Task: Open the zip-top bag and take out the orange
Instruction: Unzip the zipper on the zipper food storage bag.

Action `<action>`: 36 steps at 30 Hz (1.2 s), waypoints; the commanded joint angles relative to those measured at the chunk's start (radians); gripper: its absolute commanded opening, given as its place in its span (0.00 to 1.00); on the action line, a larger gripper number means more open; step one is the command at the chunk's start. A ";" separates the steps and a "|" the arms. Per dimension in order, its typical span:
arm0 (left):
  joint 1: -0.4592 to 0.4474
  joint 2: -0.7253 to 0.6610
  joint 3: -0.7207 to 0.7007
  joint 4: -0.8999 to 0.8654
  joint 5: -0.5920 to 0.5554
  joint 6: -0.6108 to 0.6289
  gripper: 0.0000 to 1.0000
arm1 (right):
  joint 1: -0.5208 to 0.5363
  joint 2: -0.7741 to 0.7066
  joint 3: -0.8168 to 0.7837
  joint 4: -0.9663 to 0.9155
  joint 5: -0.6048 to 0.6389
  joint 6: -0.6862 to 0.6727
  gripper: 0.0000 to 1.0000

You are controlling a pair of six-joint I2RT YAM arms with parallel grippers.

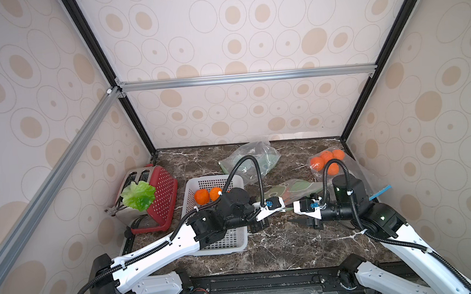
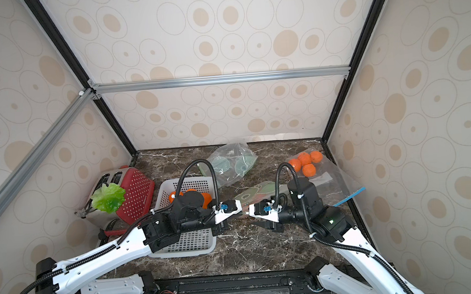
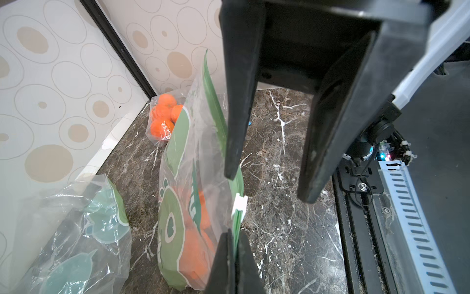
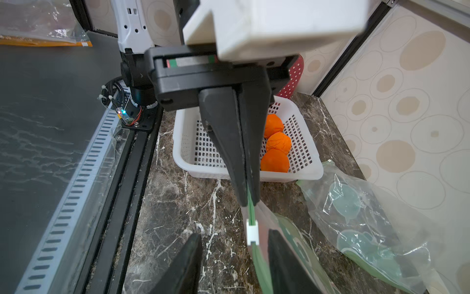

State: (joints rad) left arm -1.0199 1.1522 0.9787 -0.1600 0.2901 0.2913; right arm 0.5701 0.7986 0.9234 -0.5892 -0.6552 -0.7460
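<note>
1. The right wrist view gives us the left gripper (image 4: 248, 201) dead centre, fingers pressed together on the green zip strip (image 4: 251, 211) of the zip-top bag (image 4: 295, 229). The top views can't settle that because the wrist housings sit right over the fingers.
2. Same view: the right gripper (image 4: 234, 233) has its fingers apart, one on either side of the white slider (image 4: 252, 232). We can't tell if either finger touches it.
3. Only the left wrist view shows the orange (image 3: 193, 249) properly. It's inside the bag, low down behind the green print, above the marble table (image 3: 279, 229).
4. In both top views the bag sits mid-table, between the white basket (image 1: 211, 180) and a clear bag of oranges (image 1: 327, 161) at the far right.
5. The right wrist view shows three loose oranges (image 4: 278, 142) in the basket. In a top view we only count two plainly, since the left arm covers the rest.
</note>
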 commanded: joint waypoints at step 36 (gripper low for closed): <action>0.007 -0.062 -0.026 -0.026 0.005 0.026 0.00 | 0.095 0.058 0.021 0.069 0.142 -0.076 0.00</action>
State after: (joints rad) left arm -1.0164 1.1141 0.9569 -0.1707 0.3088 0.3000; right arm 0.6613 0.8829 0.9012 -0.4973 -0.5251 -0.8101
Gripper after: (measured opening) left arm 0.043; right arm 0.096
